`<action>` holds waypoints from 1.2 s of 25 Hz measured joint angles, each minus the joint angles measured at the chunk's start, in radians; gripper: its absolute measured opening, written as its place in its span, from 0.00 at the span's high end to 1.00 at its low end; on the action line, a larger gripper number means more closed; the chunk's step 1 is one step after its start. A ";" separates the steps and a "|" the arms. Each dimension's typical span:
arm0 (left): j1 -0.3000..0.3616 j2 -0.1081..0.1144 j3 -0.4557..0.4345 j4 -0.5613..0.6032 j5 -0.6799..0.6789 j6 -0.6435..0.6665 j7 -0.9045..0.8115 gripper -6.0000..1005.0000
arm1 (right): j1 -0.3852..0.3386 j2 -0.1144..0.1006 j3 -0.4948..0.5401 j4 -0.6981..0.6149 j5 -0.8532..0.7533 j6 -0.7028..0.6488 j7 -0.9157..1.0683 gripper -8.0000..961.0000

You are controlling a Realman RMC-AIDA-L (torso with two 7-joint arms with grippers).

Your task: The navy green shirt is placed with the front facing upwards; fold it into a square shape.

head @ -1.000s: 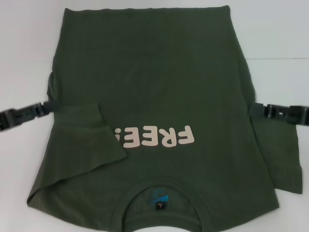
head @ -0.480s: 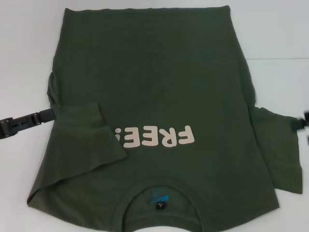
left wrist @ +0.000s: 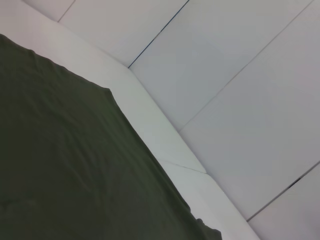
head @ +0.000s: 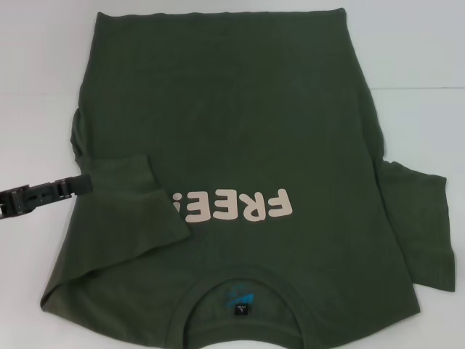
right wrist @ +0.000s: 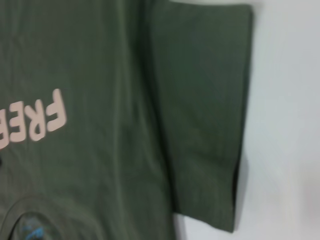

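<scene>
The navy green shirt (head: pixel 232 123) lies flat on the white table, front up, with its pale "FREE!" lettering (head: pixel 232 206) and its collar (head: pixel 240 287) at the near edge. The sleeve on my left (head: pixel 127 211) is folded in over the chest. The sleeve on my right (head: pixel 421 218) lies spread out flat; it also shows in the right wrist view (right wrist: pixel 205 115). My left gripper (head: pixel 82 181) is raised at the shirt's left edge, by the folded sleeve. The left wrist view shows shirt cloth (left wrist: pixel 65 165). My right gripper is out of view.
The white table (head: pixel 36 94) surrounds the shirt. The left wrist view shows the table's far edge (left wrist: pixel 165 135) against a pale panelled wall (left wrist: pixel 235 75).
My right gripper has pulled away to the right and left the head view. My left gripper has moved nearer to me along the shirt's left edge, then in toward the folded sleeve.
</scene>
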 joint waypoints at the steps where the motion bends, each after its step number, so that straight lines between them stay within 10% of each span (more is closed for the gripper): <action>1: 0.001 0.000 -0.001 0.002 0.002 -0.002 0.000 0.12 | -0.004 0.001 0.002 0.010 0.002 0.014 -0.007 0.08; 30: -0.003 0.005 -0.007 0.018 0.004 -0.021 0.011 0.12 | -0.003 0.029 0.025 0.192 0.115 0.262 -0.056 0.08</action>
